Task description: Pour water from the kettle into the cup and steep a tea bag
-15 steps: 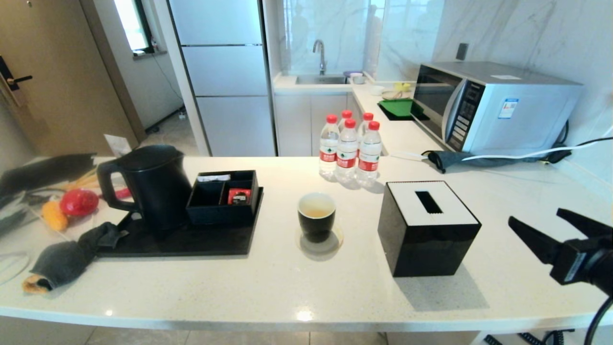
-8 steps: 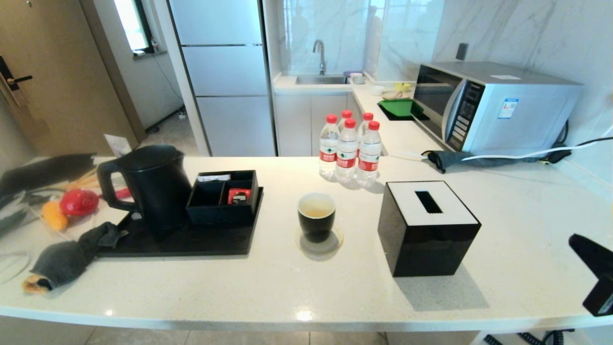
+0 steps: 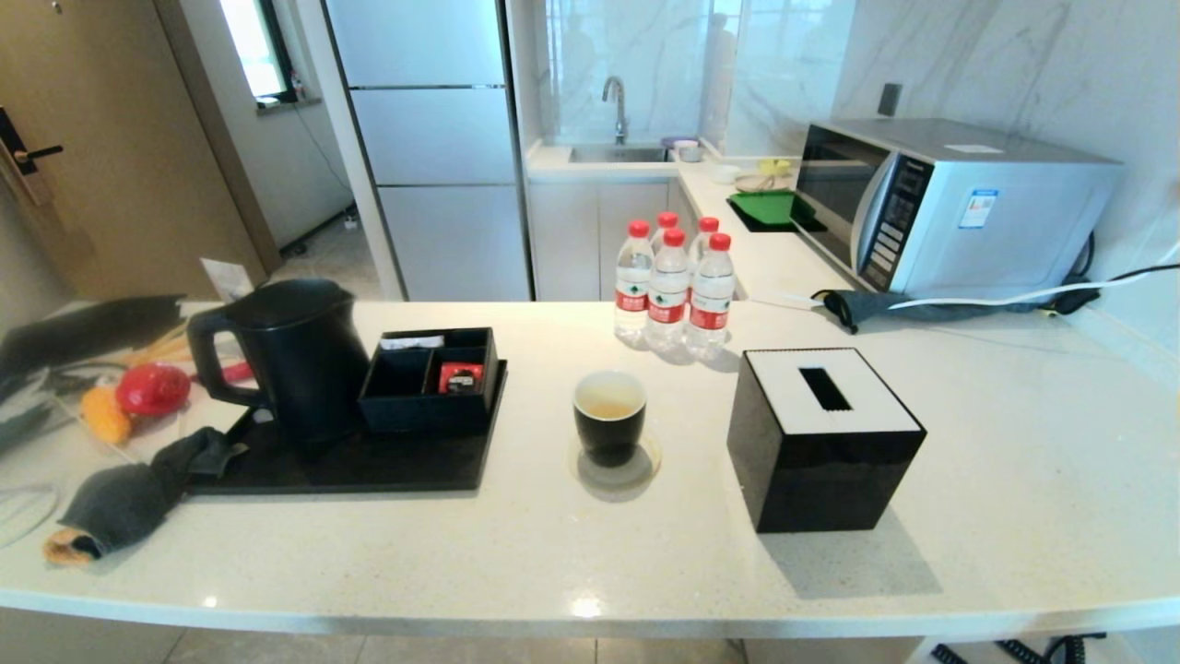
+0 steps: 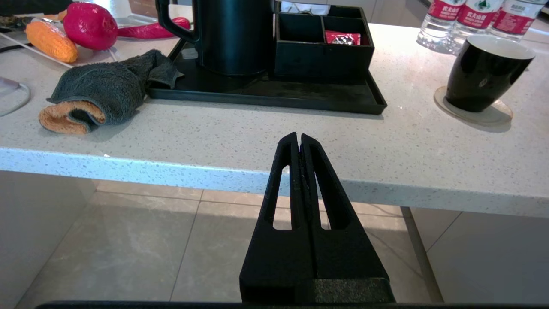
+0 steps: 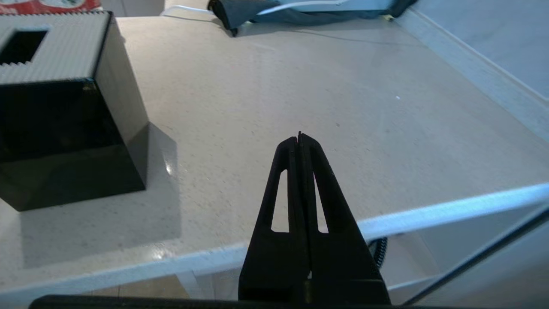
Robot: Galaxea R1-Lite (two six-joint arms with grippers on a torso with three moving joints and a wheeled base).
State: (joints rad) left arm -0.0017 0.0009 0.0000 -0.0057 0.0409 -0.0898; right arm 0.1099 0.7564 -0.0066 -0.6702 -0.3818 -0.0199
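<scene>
I read the scene as bright and evenly lit; daylight enters by the window [image 3: 256,46] at far left. Small specular spots sit along the near edge of the worktop [image 3: 590,590]. The tissue box [image 3: 823,438] and the cup [image 3: 609,417] cast soft shadows toward me. Head view bows straight lines at its edges. The right wrist view looks slightly soft; the left is crisp.

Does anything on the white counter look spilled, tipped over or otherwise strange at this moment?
Nothing is spilled or tipped. The matte black electric kettle stands upright on the black tray, and the small glossy black cup stands on its round coaster, holding pale liquid. Only the crumpled grey towel lies untidily beside the tray.
</scene>
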